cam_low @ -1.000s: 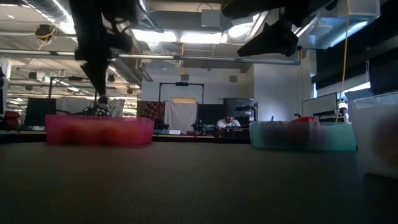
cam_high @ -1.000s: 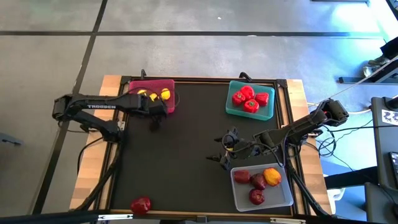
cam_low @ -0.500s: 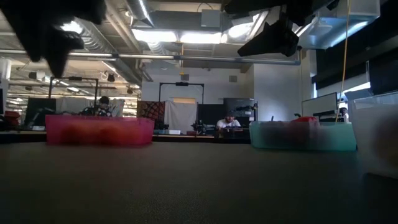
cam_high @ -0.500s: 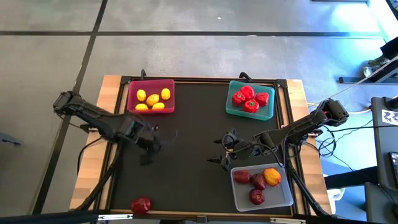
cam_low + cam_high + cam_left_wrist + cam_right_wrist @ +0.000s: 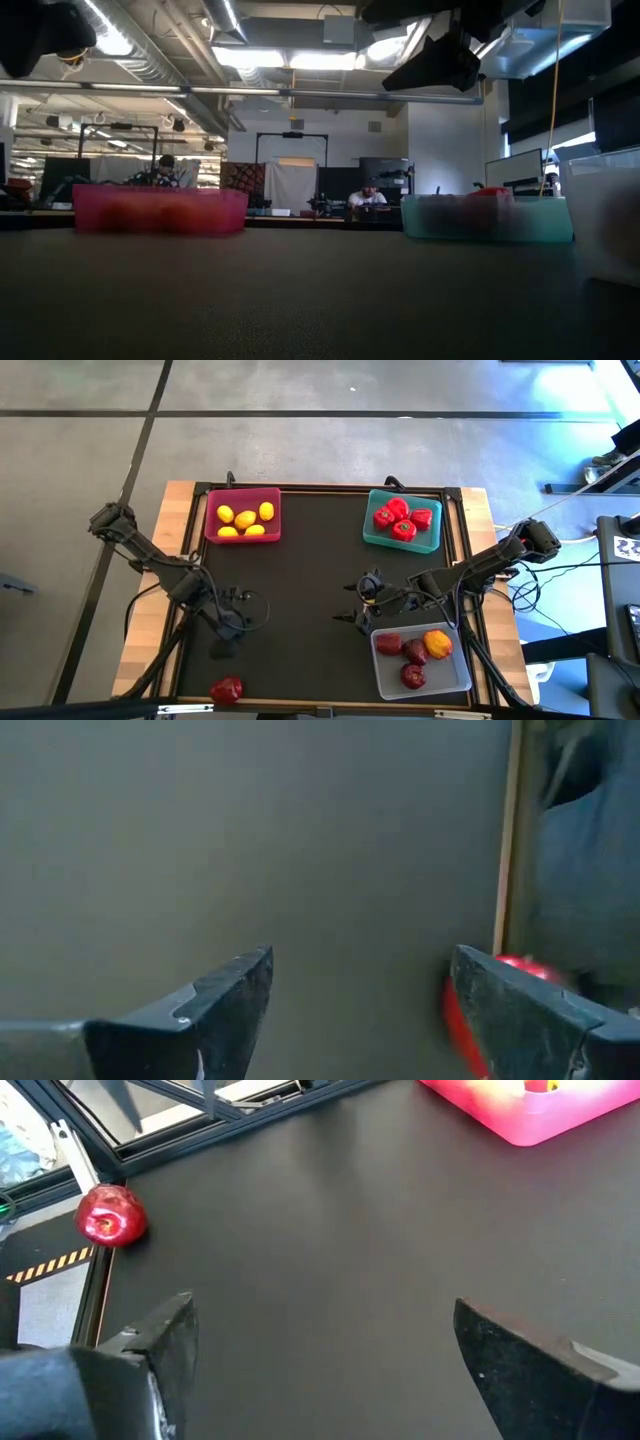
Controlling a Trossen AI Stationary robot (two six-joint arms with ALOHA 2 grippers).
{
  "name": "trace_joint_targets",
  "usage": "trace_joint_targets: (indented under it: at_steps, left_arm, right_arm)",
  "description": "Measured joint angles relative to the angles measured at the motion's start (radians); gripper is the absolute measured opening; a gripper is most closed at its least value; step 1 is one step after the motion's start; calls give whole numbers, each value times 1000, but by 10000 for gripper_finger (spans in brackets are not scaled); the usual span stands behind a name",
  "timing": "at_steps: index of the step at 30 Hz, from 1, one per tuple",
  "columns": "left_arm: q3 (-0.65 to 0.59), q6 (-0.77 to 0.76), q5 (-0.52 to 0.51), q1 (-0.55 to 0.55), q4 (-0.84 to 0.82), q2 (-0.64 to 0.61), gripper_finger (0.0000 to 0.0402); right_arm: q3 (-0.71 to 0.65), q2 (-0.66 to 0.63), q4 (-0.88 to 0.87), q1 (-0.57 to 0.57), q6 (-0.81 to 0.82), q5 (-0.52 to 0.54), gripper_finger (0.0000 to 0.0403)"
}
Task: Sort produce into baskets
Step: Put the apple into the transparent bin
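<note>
Your left gripper (image 5: pixel 228 632) hangs over the near-left of the table (image 5: pixel 300 590), jaws wide and empty, the lone red apple (image 5: pixel 226 689) just nearer, by the near edge. Behind it, five lemons (image 5: pixel 245 520) sit in the pink basket (image 5: pixel 211 507) at the far left. Across the table, red peppers (image 5: pixel 398 518) fill the teal basket (image 5: pixel 371 530) at the far right. Your right gripper (image 5: pixel 352 600) waits beside the clear basket (image 5: pixel 460 678), jaws wide and empty; that near-right basket holds three dark apples (image 5: pixel 413 652) and one orange fruit (image 5: pixel 437 644).
</note>
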Motion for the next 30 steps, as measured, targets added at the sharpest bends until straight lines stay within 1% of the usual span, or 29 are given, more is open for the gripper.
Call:
trace_joint_targets:
  at_steps: [3, 8, 10, 12, 15, 17, 18, 20, 25, 27, 30]
  left_arm:
    - [0, 4, -2, 0, 59, 0, 299]
    - [0, 105, -39, 8, 143, 0, 299]
    - [0, 121, -42, 8, 166, 2, 306]
    - [0, 120, -44, 7, 181, 8, 322]
    - [0, 83, -44, -6, 181, 13, 360]
    - [0, 55, -31, -21, 181, 15, 386]
    - [0, 50, -15, -29, 187, 15, 393]
    - [0, 54, 8, -50, 213, 15, 394]
    - [0, 73, 12, -87, 224, 14, 383]
    - [0, 36, 11, -98, 234, 14, 382]
    - [0, -60, 11, -120, 249, 14, 382]
  right_arm:
    - [0, 0, -3, 0, 0, 0, 351]
    - [0, 0, -8, 0, 0, 0, 351]
    - [0, 0, -8, 0, 0, 0, 351]
    - [0, 0, -9, 0, 0, 0, 351]
    - [0, 0, -21, 0, 0, 0, 351]
    - [0, 0, -23, 0, 0, 0, 351]
    - [0, 0, -22, 0, 0, 0, 351]
    - [0, 0, -23, 0, 0, 0, 351]
    - [0, 0, -22, 0, 0, 0, 351]
    - [0, 0, -22, 0, 0, 0, 351]
    - [0, 0, -22, 0, 0, 0, 351]
